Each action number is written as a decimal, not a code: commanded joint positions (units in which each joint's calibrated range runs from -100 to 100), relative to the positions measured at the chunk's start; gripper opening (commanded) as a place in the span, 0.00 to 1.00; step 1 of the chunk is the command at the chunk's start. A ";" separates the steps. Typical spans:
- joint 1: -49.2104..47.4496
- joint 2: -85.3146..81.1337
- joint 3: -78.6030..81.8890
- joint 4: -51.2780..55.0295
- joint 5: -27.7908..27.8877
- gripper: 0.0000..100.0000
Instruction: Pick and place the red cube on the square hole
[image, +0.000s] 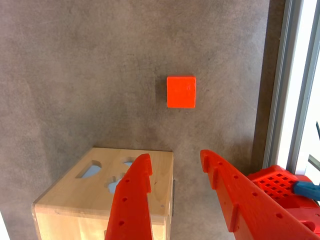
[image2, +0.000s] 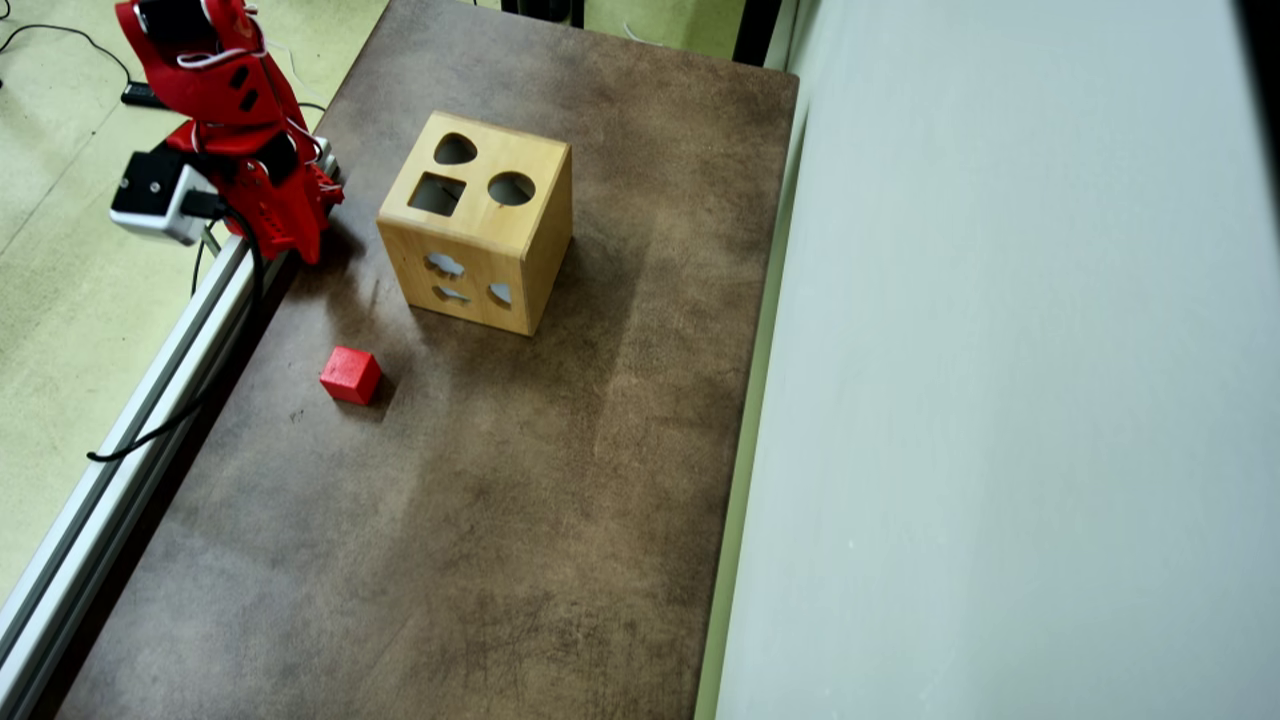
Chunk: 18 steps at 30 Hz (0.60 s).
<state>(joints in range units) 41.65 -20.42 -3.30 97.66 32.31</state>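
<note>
The red cube lies alone on the brown table, in front of the wooden shape box and apart from it. The square hole is in the box's top face, beside a round hole and a heart-shaped hole. My red gripper hangs near the table's left edge, left of the box, open and empty. In the wrist view the cube sits ahead of the open gripper, well beyond the fingertips. The box is at lower left, partly behind the left finger.
An aluminium rail runs along the table's left edge, with a black cable beside it; it also shows in the wrist view. A pale wall panel borders the table on the right. The arm is at upper left.
</note>
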 joint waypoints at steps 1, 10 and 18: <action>-0.04 -0.94 -0.01 0.17 0.20 0.16; 0.18 -0.94 -0.01 0.17 0.00 0.16; 0.26 -1.27 0.17 0.25 -0.05 0.16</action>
<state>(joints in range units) 41.65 -20.42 -2.93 97.66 32.31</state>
